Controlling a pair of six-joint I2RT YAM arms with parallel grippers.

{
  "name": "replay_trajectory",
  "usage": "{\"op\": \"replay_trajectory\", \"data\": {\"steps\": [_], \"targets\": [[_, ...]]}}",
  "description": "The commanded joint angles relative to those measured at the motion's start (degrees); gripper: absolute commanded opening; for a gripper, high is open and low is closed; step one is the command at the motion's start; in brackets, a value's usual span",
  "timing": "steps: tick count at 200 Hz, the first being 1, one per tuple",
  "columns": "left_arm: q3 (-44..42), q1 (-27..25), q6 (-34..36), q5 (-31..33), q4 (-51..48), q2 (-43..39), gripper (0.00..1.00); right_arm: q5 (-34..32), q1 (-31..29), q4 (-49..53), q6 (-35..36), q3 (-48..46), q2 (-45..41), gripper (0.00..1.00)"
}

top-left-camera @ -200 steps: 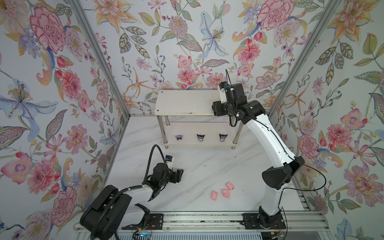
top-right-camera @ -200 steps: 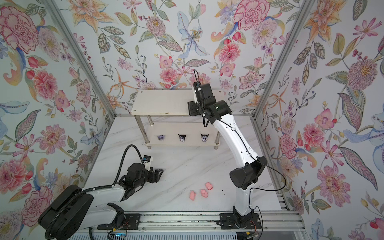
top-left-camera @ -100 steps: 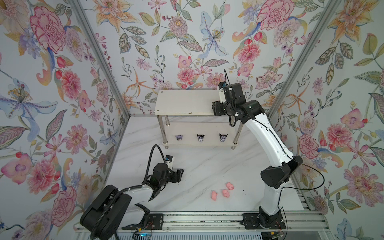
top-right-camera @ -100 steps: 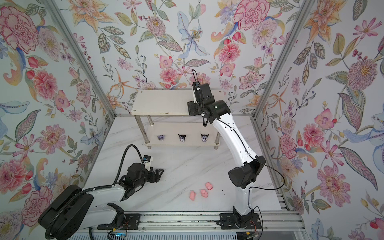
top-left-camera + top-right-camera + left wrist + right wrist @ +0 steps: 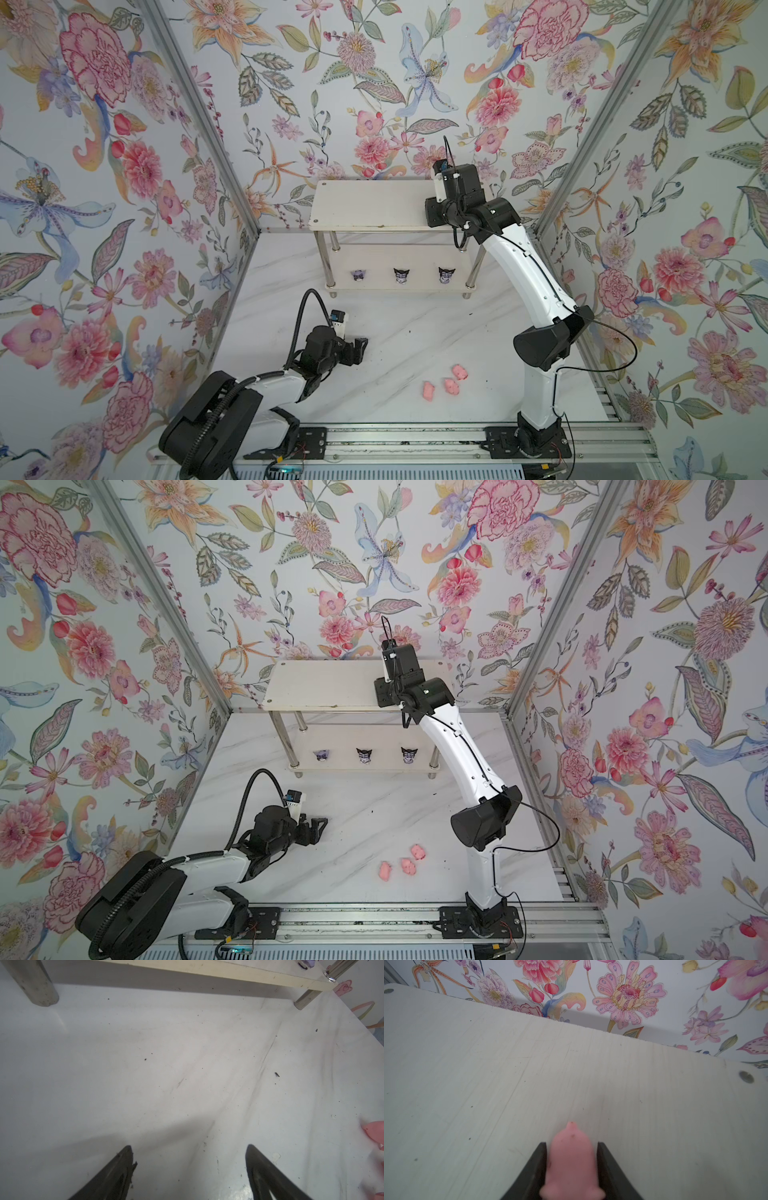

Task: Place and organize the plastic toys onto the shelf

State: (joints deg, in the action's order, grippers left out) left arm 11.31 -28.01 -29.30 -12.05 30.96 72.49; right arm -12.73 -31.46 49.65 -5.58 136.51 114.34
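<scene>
My right gripper point(image 5: 571, 1142) is shut on a pink pig point(image 5: 571, 1159), low over the shelf's top board point(image 5: 488, 1084) near its right end. In both top views the right wrist point(image 5: 457, 187) hides those fingers and the pig. Three purple-and-white figurines point(image 5: 401, 276) point(image 5: 364, 755) stand in a row on the shelf's lower board point(image 5: 374, 266). Three more pink pigs point(image 5: 451, 386) point(image 5: 409, 866) lie together on the marble floor. My left gripper point(image 5: 188, 1146) point(image 5: 360, 345) rests open and empty low over the floor, left of the pigs.
The shelf point(image 5: 324, 683) stands against the back wall on chrome legs point(image 5: 39, 985). Flowered walls close in both sides and the back. Parts of the floor pigs show at the edge of the left wrist view. A metal rail point(image 5: 395, 440) runs along the front.
The right wrist has edged slightly to the left over the top board. The left arm has stayed where it was.
</scene>
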Motion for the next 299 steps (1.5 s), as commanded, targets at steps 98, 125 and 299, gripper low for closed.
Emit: {"op": "replay_trajectory", "data": {"steps": [98,125,299], "targets": [[0.98,0.66,0.28,-1.22,0.10,-0.67,0.87,-9.69,-2.28,4.01,-1.79,-3.78,-2.96,0.18],[0.99,0.56,0.23,-1.28,-0.02,-1.03,0.87,-12.18,-2.90,3.99,-2.38,-5.20,-3.82,0.18],[-0.11,0.54,0.26,-0.85,1.55,-2.29,0.87,-10.47,-9.73,4.05,-5.71,-15.71,-18.21,0.62]]}}
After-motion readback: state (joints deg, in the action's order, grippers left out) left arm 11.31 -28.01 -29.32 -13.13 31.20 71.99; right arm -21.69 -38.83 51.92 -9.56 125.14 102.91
